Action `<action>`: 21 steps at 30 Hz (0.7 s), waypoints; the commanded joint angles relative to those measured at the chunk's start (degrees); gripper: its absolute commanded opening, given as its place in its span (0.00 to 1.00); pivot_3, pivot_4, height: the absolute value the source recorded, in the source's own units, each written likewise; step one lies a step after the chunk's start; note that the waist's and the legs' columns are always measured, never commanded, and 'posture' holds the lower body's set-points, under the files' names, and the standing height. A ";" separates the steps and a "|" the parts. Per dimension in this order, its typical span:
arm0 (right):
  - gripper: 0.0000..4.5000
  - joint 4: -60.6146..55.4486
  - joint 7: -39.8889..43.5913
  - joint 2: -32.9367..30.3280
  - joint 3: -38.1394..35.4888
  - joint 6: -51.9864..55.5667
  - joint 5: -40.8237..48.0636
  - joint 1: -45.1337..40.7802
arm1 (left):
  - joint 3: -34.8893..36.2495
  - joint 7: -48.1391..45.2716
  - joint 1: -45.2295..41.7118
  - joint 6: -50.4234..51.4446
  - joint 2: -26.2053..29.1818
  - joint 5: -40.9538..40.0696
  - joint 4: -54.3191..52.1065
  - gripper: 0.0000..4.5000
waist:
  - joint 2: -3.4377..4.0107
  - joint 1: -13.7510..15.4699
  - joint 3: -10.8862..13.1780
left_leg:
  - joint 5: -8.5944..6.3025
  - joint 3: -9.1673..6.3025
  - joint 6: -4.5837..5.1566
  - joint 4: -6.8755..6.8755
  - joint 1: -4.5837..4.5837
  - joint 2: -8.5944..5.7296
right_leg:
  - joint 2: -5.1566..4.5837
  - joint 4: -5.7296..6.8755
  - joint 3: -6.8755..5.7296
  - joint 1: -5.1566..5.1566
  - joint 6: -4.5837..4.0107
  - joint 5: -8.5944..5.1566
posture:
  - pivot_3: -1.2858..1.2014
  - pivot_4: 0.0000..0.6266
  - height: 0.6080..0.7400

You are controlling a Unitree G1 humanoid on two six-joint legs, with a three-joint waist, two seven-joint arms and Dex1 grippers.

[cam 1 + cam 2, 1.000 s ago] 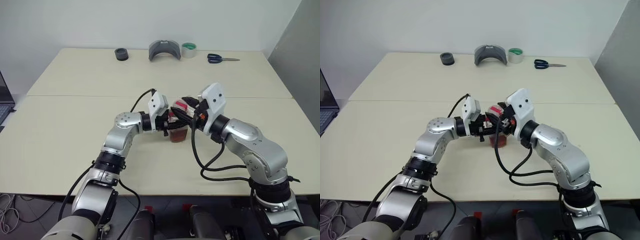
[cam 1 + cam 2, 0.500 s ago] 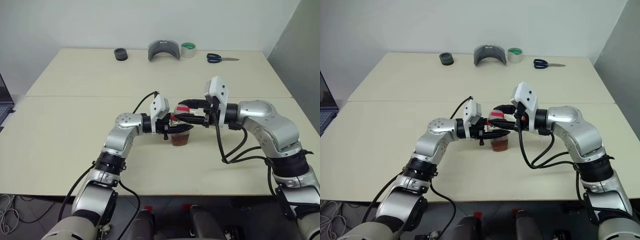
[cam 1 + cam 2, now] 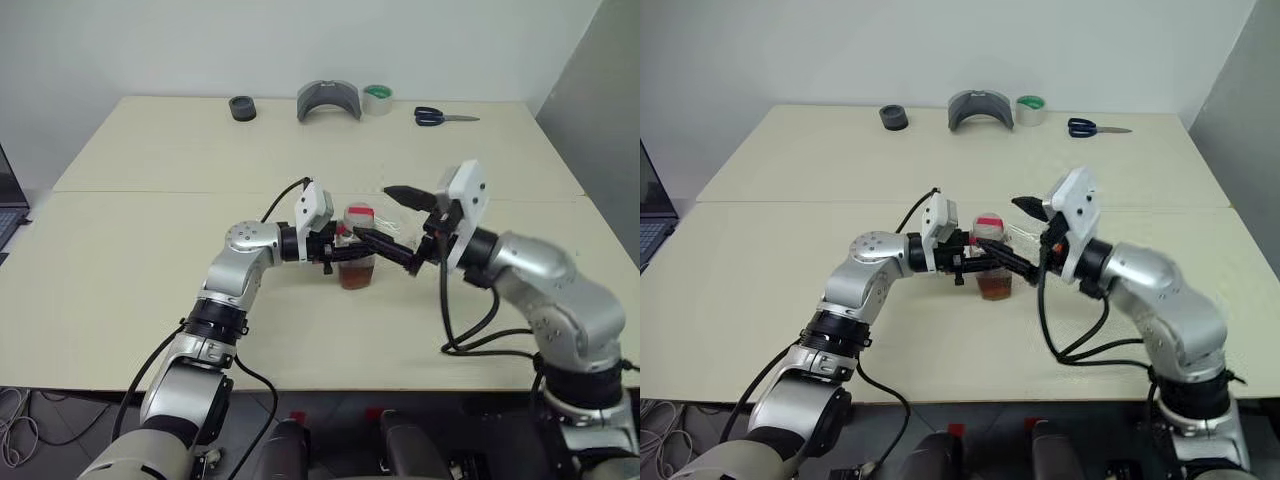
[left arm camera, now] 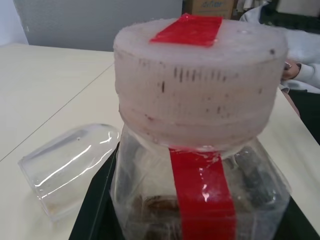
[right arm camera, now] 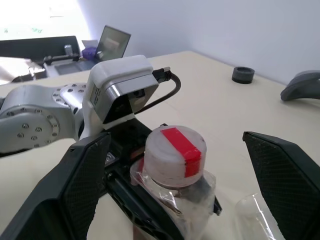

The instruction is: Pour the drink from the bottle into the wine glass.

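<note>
- No readable writing anywhere, just a plain red strip running over the bottle's (image 3: 357,250) white cap (image 5: 174,148) and down its side.
- Bottle was clear and squarish, upright mid-bench (image 3: 150,280), with a bit of reddish-brown drink (image 3: 356,274) at the bottom.
- Left pincer (image 3: 345,247) was clenched round the bottle.
- Right pincer (image 3: 398,228) was spread wide, fingers either side of the cap, not touching.
- Wine glass (image 4: 67,167) lay on its side just beside the bottle.
- Scissors (image 3: 443,117), tape roll (image 3: 377,99), grey thing (image 3: 329,100) sat along the far edge.
</note>
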 commanded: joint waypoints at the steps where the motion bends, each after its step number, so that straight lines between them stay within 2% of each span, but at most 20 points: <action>1: 1.00 -4.78 -11.92 4.83 4.35 0.76 -6.80 0.67 | 1.24 -0.73 -2.68 -1.42 -0.16 -0.86 0.21 0.39 | 0.00 -0.07 0.00 | 0.00 0.00 0.00 0.00 0.01 0.01 | 0.00 0.00 0.00 0.00 0.00 0.00 | 0.52 0.24 1.00; 4: 1.00 -4.37 -15.88 8.29 6.74 0.78 -9.50 0.63 | 1.17 -0.90 -2.99 -1.68 -0.23 -0.81 0.72 0.39 | 0.00 -0.08 0.00 | 0.01 -0.02 -0.01 -0.02 0.00 0.00 | 0.01 0.00 -0.01 -0.01 0.00 0.00 | 0.52 0.24 1.00; 13: 1.00 -1.69 -17.62 10.92 8.22 -0.22 -12.65 0.20 | 1.00 -1.01 -2.49 -2.51 -0.41 -0.46 0.66 0.39 | 0.00 -0.14 0.00 | 0.00 0.00 -0.01 -0.02 0.00 -0.01 | 0.00 -0.02 -0.01 -0.01 0.00 0.00 | 0.52 0.24 1.00; 16: 0.87 -1.33 -17.01 11.35 8.17 0.69 -12.16 0.29 | 0.98 -0.77 -2.03 -2.56 -0.44 -0.42 0.22 0.39 | 0.00 -0.24 0.00 | 0.00 0.00 0.00 -0.02 0.00 -0.01 | 0.01 -0.01 -0.01 -0.01 0.00 0.00 | 0.52 0.24 1.00; 21: 0.49 -0.72 -15.59 11.42 8.49 0.27 -11.87 -0.03 | 0.97 -0.54 -1.63 -2.57 -0.40 -0.39 -0.15 0.39 | 0.00 -0.43 0.00 | 0.00 0.00 0.00 -0.02 0.00 -0.01 | 0.01 -0.01 -0.01 -0.01 0.00 0.00 | 0.52 0.24 1.00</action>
